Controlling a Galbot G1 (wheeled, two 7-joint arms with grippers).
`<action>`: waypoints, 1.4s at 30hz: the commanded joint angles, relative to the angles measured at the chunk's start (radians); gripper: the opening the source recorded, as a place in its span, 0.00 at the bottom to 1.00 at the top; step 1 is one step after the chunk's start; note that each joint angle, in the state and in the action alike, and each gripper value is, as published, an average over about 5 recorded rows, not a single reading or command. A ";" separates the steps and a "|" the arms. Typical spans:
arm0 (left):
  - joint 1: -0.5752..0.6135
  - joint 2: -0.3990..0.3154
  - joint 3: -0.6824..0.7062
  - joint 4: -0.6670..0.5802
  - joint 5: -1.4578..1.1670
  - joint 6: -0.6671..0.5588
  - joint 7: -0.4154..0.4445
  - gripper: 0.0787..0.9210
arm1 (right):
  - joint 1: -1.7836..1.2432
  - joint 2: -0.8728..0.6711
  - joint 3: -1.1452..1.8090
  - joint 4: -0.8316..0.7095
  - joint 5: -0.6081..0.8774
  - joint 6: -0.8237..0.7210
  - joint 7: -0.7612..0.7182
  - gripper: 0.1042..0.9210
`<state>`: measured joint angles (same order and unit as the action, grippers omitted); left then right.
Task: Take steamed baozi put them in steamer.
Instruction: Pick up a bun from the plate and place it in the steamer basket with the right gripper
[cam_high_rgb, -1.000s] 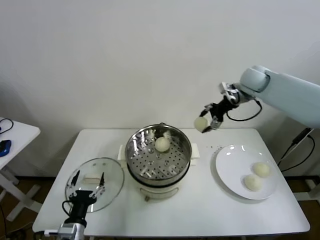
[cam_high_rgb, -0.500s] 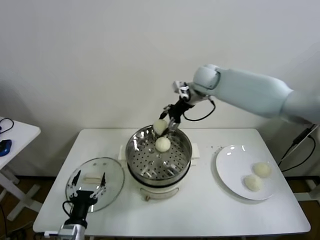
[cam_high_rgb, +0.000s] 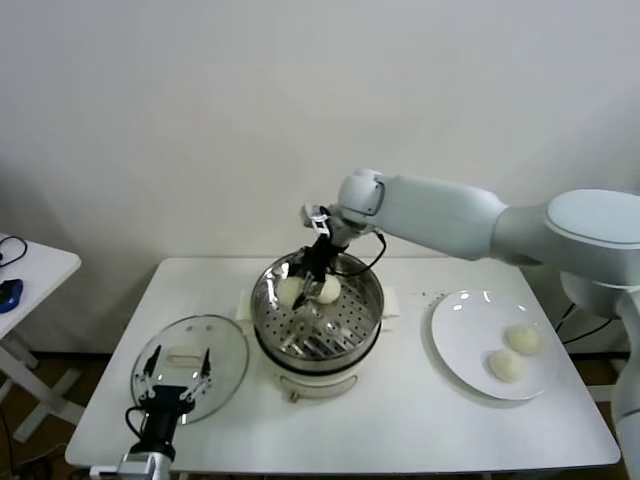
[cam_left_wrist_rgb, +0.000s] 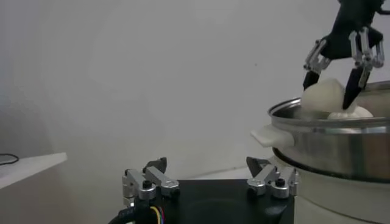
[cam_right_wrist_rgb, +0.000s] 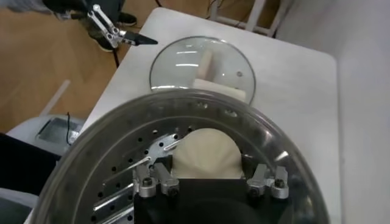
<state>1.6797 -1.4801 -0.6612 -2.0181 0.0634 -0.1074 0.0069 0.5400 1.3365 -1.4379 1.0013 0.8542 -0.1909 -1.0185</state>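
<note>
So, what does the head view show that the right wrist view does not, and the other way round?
Only the head view shows the white plate with two baozi on it, a baozi already lying in the steamer, and the right arm reaching in from above.

Only the right wrist view clearly shows the wooden floor beside the table.

Both show the steamer, the baozi gripped by the right tool, the glass lid on the table, and the open left tool near it.

Head view high, facing down; wrist views close, left low and sideways; all share steamer.
</note>
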 joint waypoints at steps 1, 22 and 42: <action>0.000 0.002 -0.003 0.000 -0.002 0.000 0.000 0.88 | -0.048 0.042 -0.009 -0.039 -0.040 0.008 0.002 0.77; -0.012 0.004 0.003 0.003 0.003 0.005 0.000 0.88 | -0.067 0.049 -0.010 -0.043 -0.077 0.025 0.008 0.83; -0.021 0.014 0.003 0.010 0.004 0.009 -0.005 0.88 | 0.209 -0.286 -0.032 0.254 -0.108 0.068 -0.090 0.88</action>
<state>1.6611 -1.4694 -0.6577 -2.0095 0.0675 -0.0993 0.0044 0.6003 1.2535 -1.4594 1.0896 0.7631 -0.1420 -1.0698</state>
